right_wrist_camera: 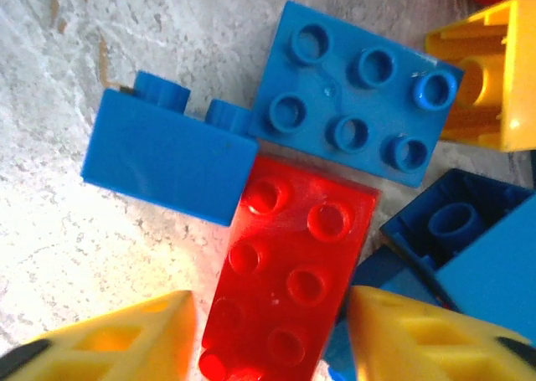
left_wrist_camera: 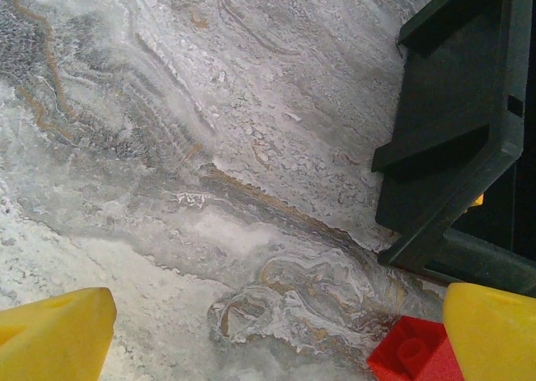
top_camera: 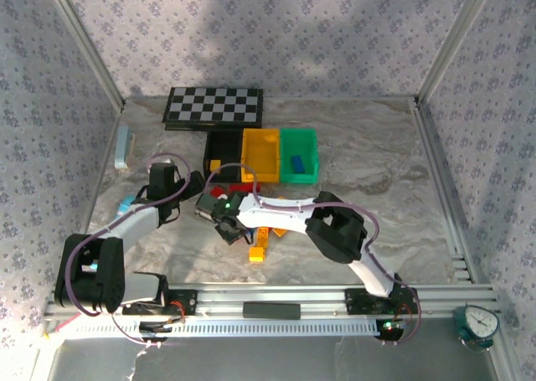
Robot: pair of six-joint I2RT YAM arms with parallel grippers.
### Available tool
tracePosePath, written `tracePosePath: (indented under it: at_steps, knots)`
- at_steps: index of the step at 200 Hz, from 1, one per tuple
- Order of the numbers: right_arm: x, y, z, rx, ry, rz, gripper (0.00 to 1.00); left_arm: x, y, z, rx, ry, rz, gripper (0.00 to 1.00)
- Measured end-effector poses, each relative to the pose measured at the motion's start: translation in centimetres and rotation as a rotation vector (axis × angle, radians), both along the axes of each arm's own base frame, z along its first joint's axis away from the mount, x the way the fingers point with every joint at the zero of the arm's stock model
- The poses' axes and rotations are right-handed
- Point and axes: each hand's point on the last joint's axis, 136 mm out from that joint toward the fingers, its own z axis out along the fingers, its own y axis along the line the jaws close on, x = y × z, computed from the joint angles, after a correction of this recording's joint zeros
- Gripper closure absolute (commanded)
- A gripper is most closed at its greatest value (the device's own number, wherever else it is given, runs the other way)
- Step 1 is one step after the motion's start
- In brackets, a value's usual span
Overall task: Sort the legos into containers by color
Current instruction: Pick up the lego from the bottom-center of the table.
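Marbled grey table (top_camera: 377, 172) inside patterned walls; checkerboard (top_camera: 213, 107) at upper centre, just above black bin (top_camera: 222, 151), yellow bin (top_camera: 260, 153), green bin (top_camera: 299, 155); legos (top_camera: 258, 251) heaped below them; left tool (left_wrist_camera: 276, 339) gapes wide, empty; right tool (right_wrist_camera: 272, 335) straddles a studded red lego (right_wrist_camera: 293, 247), whether clamped I cannot tell; blue legos (right_wrist_camera: 356, 92) crowd against it.

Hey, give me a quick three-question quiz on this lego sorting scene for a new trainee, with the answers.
1. True or false: the green bin holds a blue brick.
2. Which brick lies between the jaws of the right claw? A blue, B red, C yellow.
3. Fill in: the open left claw is beside the ___ bin.
Key: 1 true; 2 B, the red brick; 3 black bin.
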Motion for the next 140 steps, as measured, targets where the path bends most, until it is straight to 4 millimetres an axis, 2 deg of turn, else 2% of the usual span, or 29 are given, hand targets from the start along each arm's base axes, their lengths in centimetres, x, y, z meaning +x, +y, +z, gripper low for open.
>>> tracePosePath:
  at_steps: [55,89,117,140]
  knots:
    - [0.1,-0.3,0.4,-0.001,-0.015,0.005,0.60,0.0,0.0,0.0,0.000,0.000,0.000,0.00]
    - [1.1,-0.6,2.9,0.054,-0.043,-0.002,0.61,0.0,0.0,0.0,0.000,0.000,0.000,0.00]
    - [4.3,-1.1,6.5,0.149,-0.101,-0.060,0.61,0.0,0.0,0.0,-0.001,0.001,-0.001,0.00]
    - [8.5,-2.3,8.5,0.209,-0.154,-0.150,0.61,0.0,0.0,0.0,-0.001,0.001,-0.001,0.00]
